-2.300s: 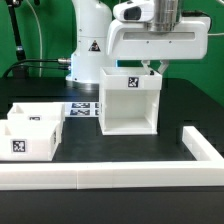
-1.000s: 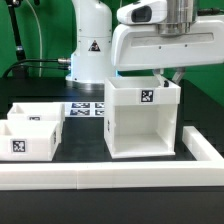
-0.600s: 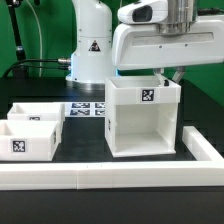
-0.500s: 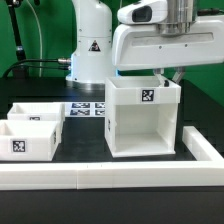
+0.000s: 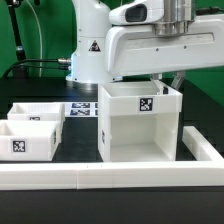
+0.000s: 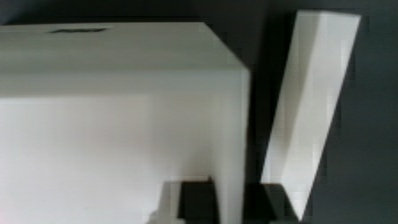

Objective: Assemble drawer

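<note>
The drawer casing (image 5: pixel 139 126), a tall white open-fronted box with a square tag on its top rim, stands on the black table right of centre. My gripper (image 5: pixel 166 82) comes down at its top back right and is shut on the casing's side wall. In the wrist view the casing (image 6: pixel 116 110) fills most of the picture. Its thin wall runs between my two dark fingers (image 6: pixel 196 202), with my gripper (image 6: pixel 233 203) closed around it. Two small white trays (image 5: pixel 30 131) sit side by side at the exterior view's left, the front one tagged.
A low white rail (image 5: pixel 100 177) edges the table's front and turns along the exterior view's right (image 5: pixel 201 146), close to the casing; it shows in the wrist view (image 6: pixel 320 100). The marker board (image 5: pixel 84 110) lies behind, by the robot base (image 5: pixel 88 55).
The casing, held in my gripper, has shifted toward the exterior view's front and looks larger. The trays have not moved.
</note>
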`<action>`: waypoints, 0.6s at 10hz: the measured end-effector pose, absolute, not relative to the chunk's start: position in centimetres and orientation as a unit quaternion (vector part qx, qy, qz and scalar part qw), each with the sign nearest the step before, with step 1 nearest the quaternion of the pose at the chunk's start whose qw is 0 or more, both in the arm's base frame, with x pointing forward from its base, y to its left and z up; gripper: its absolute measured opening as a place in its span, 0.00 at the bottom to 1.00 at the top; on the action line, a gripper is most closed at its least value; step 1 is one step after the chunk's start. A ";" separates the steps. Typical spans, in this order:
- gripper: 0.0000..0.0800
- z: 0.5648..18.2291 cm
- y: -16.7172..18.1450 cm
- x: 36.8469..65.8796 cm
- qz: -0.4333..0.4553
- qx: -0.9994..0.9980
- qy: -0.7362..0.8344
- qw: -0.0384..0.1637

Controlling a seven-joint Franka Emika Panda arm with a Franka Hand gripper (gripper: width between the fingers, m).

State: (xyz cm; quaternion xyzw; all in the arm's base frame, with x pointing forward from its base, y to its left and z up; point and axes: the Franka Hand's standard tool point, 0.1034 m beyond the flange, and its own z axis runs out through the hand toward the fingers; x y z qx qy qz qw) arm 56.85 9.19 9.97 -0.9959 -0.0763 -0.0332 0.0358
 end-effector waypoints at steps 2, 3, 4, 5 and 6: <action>0.05 10.1 9.3 56.9 -0.035 -0.997 -0.063 0.036; 0.05 10.1 9.3 56.9 -0.035 -0.997 -0.052 0.037; 0.05 10.1 9.5 56.9 -0.035 -0.999 -0.009 0.040; 0.05 10.1 9.5 57.0 -0.036 -0.998 0.034 0.046; 0.05 9.9 9.3 56.9 -0.041 -0.994 0.083 0.051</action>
